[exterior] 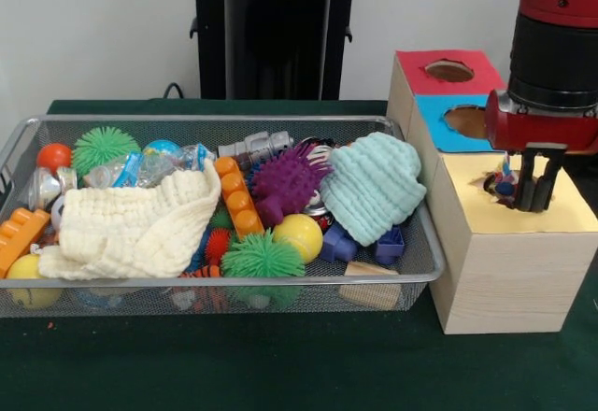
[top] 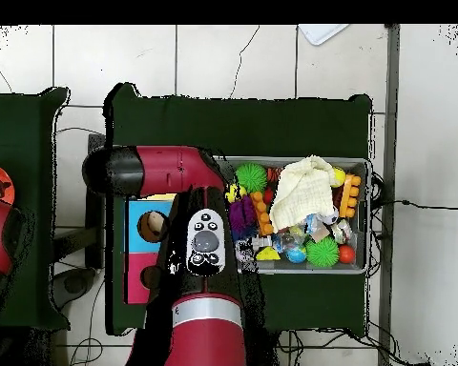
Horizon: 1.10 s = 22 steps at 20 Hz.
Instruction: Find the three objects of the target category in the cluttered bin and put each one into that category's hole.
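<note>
Fingers (exterior: 535, 190) of the red-and-black robot arm (exterior: 551, 47) hang straight down over the yellow-topped box (exterior: 509, 243), their dark tips just above its top and closed beside a small dotted cloth piece (exterior: 505, 183), white with flecks of blue, red and yellow. That scrap sits right at the rough round hole (exterior: 492, 187) in the yellow top, bunched into a small crumpled wad with no clear long axis; what shows of it sticks up out of the opening. Judging from this, one of the three pieces is at the point of delivery and already released. To the side on the green counter (exterior: 280, 364), the silver wire bin (exterior: 224, 285) lies long side toward the viewer, crowded with spiky balls, blocks, a cream knit cloth (exterior: 131, 229) and a mint knit cloth (exterior: 372, 187). No other dotted piece shows among the clutter, so whether any remain buried cannot be told. From overhead, the arm hides the yellow top entirely.
</note>
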{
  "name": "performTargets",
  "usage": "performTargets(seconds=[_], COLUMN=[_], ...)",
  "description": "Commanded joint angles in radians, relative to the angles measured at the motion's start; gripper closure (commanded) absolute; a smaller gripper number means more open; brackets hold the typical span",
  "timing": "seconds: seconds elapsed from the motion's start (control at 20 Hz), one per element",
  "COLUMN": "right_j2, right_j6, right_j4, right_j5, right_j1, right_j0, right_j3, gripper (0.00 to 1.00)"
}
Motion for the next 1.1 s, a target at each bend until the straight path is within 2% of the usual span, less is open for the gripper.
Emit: performTargets(seconds=[0.05,0.2,0.3,0.6,0.7,1.1], right_j2=[-0.046,-0.046,-0.019,0.007,0.013,0.016], right_j6=[0.07,0.09,0.085,0.099,0.105,0.078], right_j4=[-0.084,-0.065,-0.041,-0.015,0.001,0.036], right_j5=[0.071,0.104,0.121,0.125,0.164,0.313], right_j1=[0.112,0.127,0.137,0.15,0.123,-0.065], right_j0=[-0.024,-0.027,-0.046,-0.056,-0.055,-0.054], right_j3=[-0.01,-0.014,-0.01,-0.013,0.007,0.126], gripper=[1.0,1.0,1.0,1.0,1.0,1.0])
